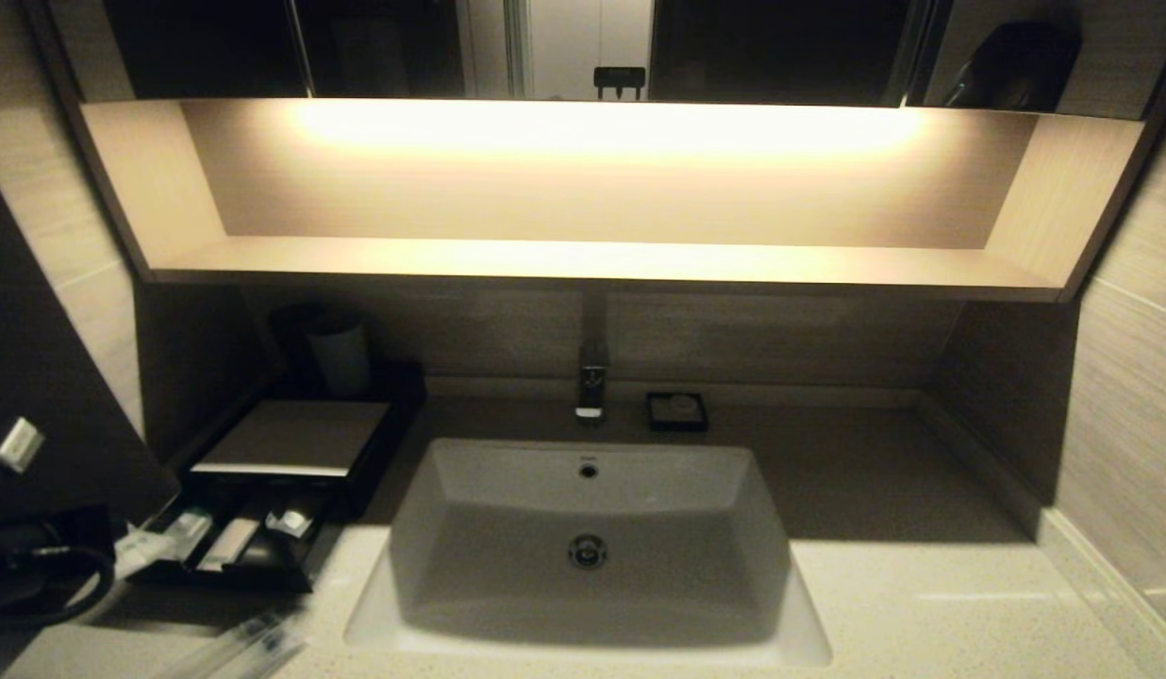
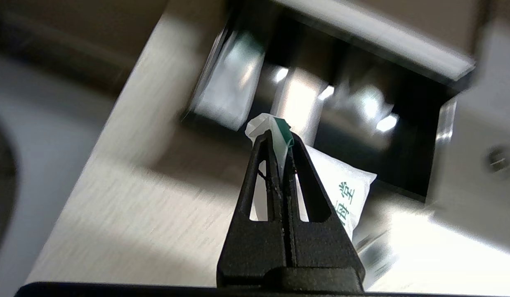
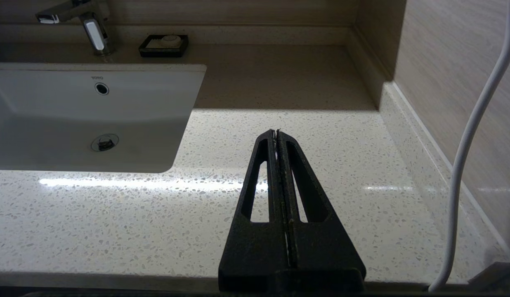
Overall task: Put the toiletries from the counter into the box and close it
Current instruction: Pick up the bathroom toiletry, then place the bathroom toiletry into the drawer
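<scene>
Toiletry packet [image 2: 345, 185], white, green printed characters, clear wrap: I have it pinched by its crumpled green-tipped end between the closed jaws of my left gripper [image 2: 279, 136]. The rest of the packet hangs beyond and to one side of the fingertips, off the counter [image 2: 127, 173].

Box [image 1: 291, 443], low, black, flat pale top panel: it sits just past my left jaws with its drawer [image 1: 234, 556] pulled out. Through the left wrist camera the open drawer lies directly beyond the fingertips, blurred.

Drawer contents: I count at least three pale wrapped items already inside [image 1: 232, 542], lying side by side. One is long and slim; the others I cannot identify.

Slim clear packet [image 1: 253, 646], blurred: it lies on the counter in front of the drawer, nearer me than the box and apart from my jaws.

Cup [image 1: 338, 354], pale: it stands behind the box, against the wall.

Sink basin [image 1: 592, 547], white, rectangular: set in the counter beside the box, with the tap [image 1: 591, 382] behind it and a small black soap dish [image 1: 676, 411] next to the tap.

Right gripper [image 3: 276, 132]: jaws shut on nothing, hanging over bare speckled stone on the far side of the basin. A white cable [image 3: 473, 136] runs beside it.
</scene>
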{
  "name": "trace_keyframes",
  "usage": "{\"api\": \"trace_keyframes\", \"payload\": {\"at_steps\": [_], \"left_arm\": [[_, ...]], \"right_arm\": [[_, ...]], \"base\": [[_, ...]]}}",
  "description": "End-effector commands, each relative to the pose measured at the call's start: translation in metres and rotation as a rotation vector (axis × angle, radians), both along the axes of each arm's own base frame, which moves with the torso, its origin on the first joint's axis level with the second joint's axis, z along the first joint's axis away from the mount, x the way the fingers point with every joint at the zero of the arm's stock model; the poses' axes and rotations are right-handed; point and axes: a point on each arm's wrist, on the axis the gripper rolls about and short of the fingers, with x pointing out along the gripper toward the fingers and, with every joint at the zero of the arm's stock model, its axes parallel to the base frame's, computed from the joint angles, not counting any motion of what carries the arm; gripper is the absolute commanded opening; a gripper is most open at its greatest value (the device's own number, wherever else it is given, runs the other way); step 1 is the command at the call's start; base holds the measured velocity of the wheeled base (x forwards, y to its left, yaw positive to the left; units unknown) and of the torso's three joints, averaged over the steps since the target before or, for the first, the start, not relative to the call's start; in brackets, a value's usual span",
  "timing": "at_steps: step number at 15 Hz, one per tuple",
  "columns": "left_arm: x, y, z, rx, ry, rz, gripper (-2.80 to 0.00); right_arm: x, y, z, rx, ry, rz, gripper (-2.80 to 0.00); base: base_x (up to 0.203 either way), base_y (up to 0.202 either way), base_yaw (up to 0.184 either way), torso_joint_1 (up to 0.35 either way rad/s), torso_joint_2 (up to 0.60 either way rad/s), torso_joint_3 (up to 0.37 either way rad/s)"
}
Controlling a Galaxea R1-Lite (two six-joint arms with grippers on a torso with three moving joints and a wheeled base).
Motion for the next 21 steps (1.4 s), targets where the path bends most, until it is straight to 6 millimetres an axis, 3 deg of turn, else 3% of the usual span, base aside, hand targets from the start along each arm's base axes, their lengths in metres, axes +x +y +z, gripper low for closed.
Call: {"api": "trace_keyframes", "payload": {"at_steps": [1, 5, 8, 15, 21], "left_arm": [[0.016, -0.006, 0.012, -0.026, -0.054, -0.019, -2.80], [0.037, -0.046, 0.020, -0.131, -0.058, -0.099, -2.80], [0.054, -0.068, 0.010, -0.139, 0.000, -0.082, -2.80], [0.069, -0.079, -0.005, -0.075, -0.003, 0.037, -2.80], [0.068, -0.087, -0.015, -0.047, 0.027, 0.066, -2.80]], "right_arm": [[0.000, 0.000, 0.000, 0.000, 0.000, 0.000, -2.80], [0.000, 0.000, 0.000, 0.000, 0.000, 0.000, -2.80], [0.000, 0.000, 0.000, 0.000, 0.000, 0.000, -2.80], [0.000, 0.000, 0.000, 0.000, 0.000, 0.000, -2.80], [0.000, 0.000, 0.000, 0.000, 0.000, 0.000, -2.80]], "base": [[0.000, 0.000, 0.000, 0.000, 0.00, 0.000], [0.000, 0.000, 0.000, 0.000, 0.00, 0.000], [0.000, 0.000, 0.000, 0.000, 0.00, 0.000], [0.000, 0.000, 0.000, 0.000, 0.00, 0.000], [0.000, 0.000, 0.000, 0.000, 0.00, 0.000]]}}
